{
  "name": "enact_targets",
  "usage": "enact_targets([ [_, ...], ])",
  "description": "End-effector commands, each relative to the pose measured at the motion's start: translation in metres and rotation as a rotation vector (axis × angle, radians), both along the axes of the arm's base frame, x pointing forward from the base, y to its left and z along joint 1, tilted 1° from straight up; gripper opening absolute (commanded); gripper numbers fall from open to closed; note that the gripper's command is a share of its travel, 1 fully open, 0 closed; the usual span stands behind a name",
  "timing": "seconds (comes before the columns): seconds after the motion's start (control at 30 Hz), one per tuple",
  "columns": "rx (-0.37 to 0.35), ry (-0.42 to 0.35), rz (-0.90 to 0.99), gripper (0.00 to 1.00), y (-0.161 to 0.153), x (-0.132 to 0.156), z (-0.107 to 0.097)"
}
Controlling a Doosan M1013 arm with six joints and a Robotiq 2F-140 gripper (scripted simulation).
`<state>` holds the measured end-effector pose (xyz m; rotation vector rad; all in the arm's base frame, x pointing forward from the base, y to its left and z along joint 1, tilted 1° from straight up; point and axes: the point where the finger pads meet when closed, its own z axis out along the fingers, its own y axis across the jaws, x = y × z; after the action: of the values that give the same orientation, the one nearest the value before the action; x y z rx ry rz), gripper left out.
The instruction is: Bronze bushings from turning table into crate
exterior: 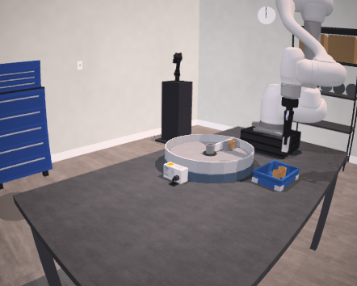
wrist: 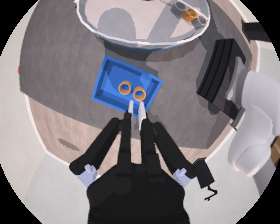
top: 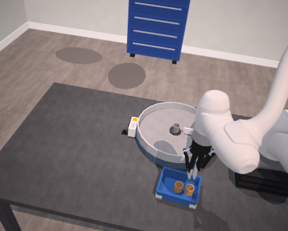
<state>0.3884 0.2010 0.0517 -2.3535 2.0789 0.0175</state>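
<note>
Two bronze bushings (top: 184, 187) stand upright side by side in the blue crate (top: 163, 186), which sits on the table (top: 72, 147) just beside the round turning table (top: 146, 143), toward the table's near edge in the top view, so a carry from one to the other is short. One more bronze bushing (exterior: 231, 143) remains on the turning table, near its rim on the side facing the robot's base, next to a white guide bar that reaches out from the grey hub (top: 176, 128). Two steel bushings are on the turning table, either side of the bronze one. The hand (top: 192, 173) hangs high above the crate's far edge, fingers pointing down and drawn nearly together with nothing between them. The job appears unfinished, since that last bronze piece looks due for pickup. A small white box (top: 133, 126) sits against the turning table's rim.
</note>
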Motion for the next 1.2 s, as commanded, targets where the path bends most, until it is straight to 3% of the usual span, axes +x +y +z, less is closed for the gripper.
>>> enact_targets([
  [0.0, 0.0, 0.0, 0.013, 0.1, -0.003, -0.001, 0.003],
  [0.47, 0.001, -0.001, 0.174, 0.1, -0.029, -0.009, 0.002],
  [1.17, 0.005, -0.006, 0.739, 0.1, -0.125, -0.036, 0.0],
])
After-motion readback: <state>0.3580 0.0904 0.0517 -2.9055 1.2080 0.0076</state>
